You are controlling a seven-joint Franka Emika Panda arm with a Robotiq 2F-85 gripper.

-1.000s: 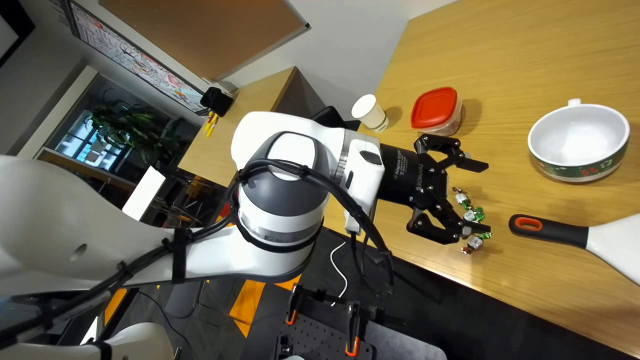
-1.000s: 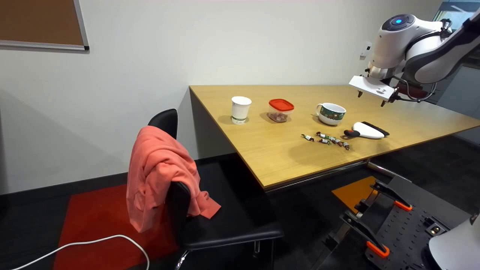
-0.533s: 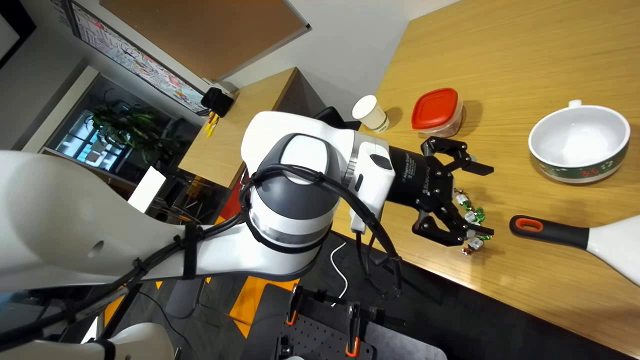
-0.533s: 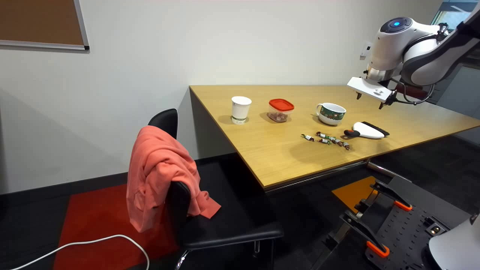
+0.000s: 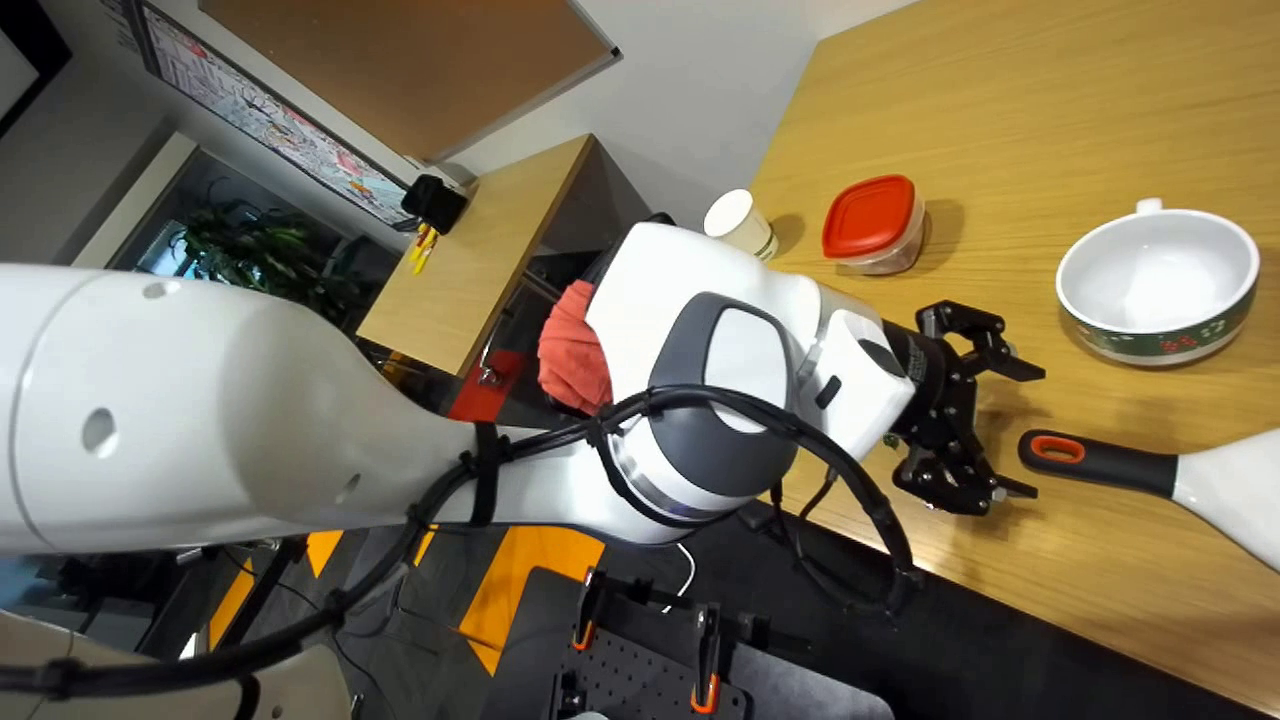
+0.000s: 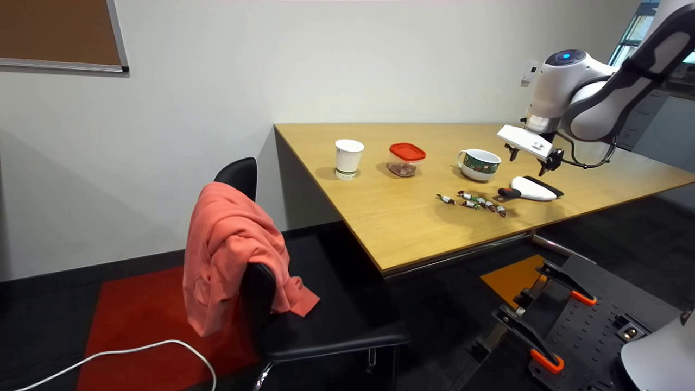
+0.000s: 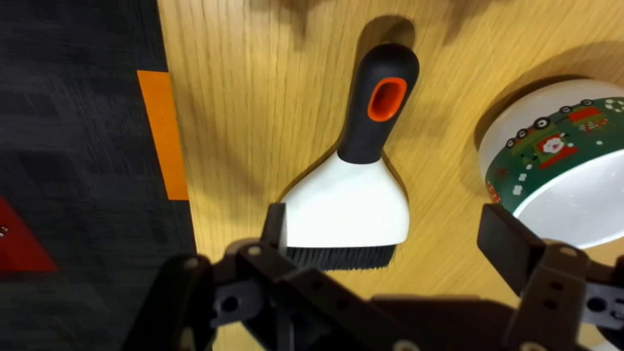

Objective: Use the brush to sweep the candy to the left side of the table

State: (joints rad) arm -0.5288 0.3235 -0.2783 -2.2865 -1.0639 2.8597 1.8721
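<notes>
"Two fingers are seen set wide apart on the black jointed gripper, with nothing held between them. What is to be taken up?"

"Most likely the flat white plastic hand brush with a strip of black bristles. It is laid on the light tan wooden table; the gripper is held above, clear of it."

"And the little whitish candy pieces in green-and-red wrappers?"

"In an exterior view they are seen loosely clustered near the brush, not yet swept."

"How is the grasp best made?"

"By the short black-and-red handle. It is slanted in the wrist view, so the gripper should be turned slightly until the handle is straddled squarely. A slow, straight descent is advised, so that the brush is not nudged nor the table struck."

"Is anything to be kept clear of?"

"The round white mug with a green patterned band, apparently ceramic; it is placed near, on one finger's side."

"And once the handle is gripped?"

"The hold should be proved firm before lifting, as the broad body may twist. The bristles are pointed away from the candy, so some turning will probably be needed before the sweep."
</notes>
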